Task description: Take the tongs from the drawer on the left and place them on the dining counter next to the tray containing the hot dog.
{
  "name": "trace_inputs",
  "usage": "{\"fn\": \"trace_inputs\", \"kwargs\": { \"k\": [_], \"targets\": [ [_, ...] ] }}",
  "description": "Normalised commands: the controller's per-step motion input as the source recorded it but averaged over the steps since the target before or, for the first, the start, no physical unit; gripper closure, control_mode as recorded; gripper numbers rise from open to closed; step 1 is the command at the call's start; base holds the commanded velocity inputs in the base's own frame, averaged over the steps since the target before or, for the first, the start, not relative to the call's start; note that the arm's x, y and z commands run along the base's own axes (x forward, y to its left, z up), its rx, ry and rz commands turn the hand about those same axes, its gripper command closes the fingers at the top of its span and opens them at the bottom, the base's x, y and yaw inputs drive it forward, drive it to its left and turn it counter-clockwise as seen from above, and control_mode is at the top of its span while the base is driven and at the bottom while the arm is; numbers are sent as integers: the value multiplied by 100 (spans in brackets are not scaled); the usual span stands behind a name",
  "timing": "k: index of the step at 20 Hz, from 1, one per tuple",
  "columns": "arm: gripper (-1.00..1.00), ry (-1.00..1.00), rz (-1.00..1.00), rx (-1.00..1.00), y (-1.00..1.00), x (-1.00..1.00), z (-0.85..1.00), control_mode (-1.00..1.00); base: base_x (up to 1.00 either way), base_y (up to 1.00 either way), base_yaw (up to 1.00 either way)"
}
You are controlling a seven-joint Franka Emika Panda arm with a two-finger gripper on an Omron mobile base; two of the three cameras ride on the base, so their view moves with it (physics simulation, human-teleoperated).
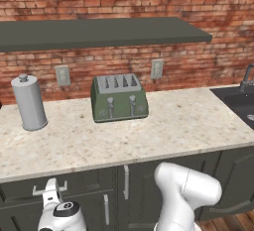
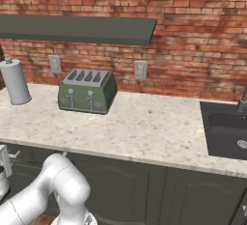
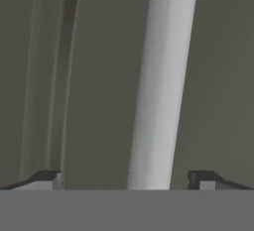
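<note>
Left base view: gripper [image 1: 49,191] sits low at the drawer [image 1: 59,183] front under the worktop [image 1: 149,131], right at its bar handle [image 1: 42,190]. Toaster [image 1: 119,97] & grey canister [image 1: 29,102] on top.

Right base view: arm bends low left; sink [image 2: 226,130] at right.

Hand view: fingers [image 3: 47,179] spread wide, handle running between them, not touching. Tongs not visible.
</note>
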Motion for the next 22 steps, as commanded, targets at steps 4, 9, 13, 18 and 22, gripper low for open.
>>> {"fn": "trace_inputs", "kwargs": {
  "k": [4, 9, 13, 18, 22],
  "targets": [
    [-100, 0, 0, 0, 10, 23, -22, -100, 0, 0, 0],
    [-100, 0, 0, 0, 3, 4, -9, -100, 0, 0, 0],
    [100, 0, 0, 0, 0, 0, 0, -100, 0, 0, 0],
    [100, 0, 0, 0, 0, 0, 0, -100, 0, 0, 0],
    [100, 0, 0, 0, 0, 0, 0, -100, 0, 0, 0]
  ]
}}
